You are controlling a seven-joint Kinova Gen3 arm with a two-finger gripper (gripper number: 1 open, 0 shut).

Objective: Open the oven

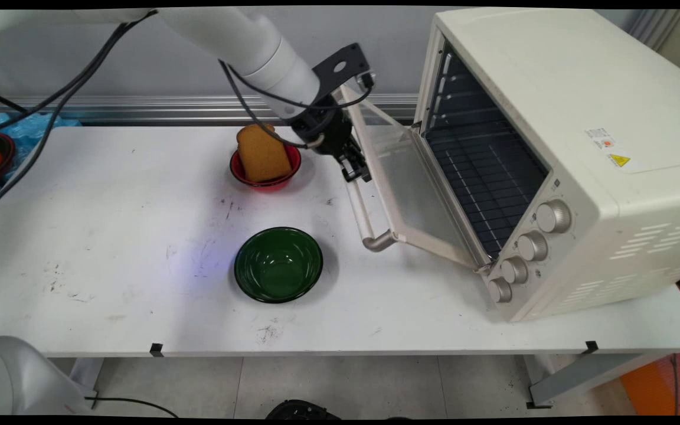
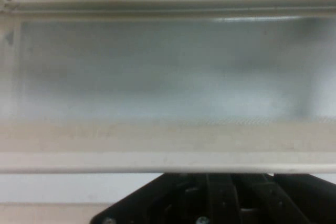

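**Gripper at oven door handle**

Gripper [image 1: 356,172] sits at about the middle of the door handle [image 1: 369,224] on the cream toaster oven [image 1: 558,136]. Door [image 1: 405,177] hangs open, tilted down toward the table [image 1: 110,248], glass pane showing. Can't tell if the fingers are spread or closed on the handle; in the hand view only the black linkage shows, under the door's frame. Wire rack [image 1: 481,171] visible inside the oven. Four knobs [image 1: 532,245] on the front panel. Just left of the gripper, a red bowl [image 1: 265,171] holds a slice of toast [image 1: 262,152], propped upright. Green bowl [image 1: 278,264] nearer the front, apart from both.
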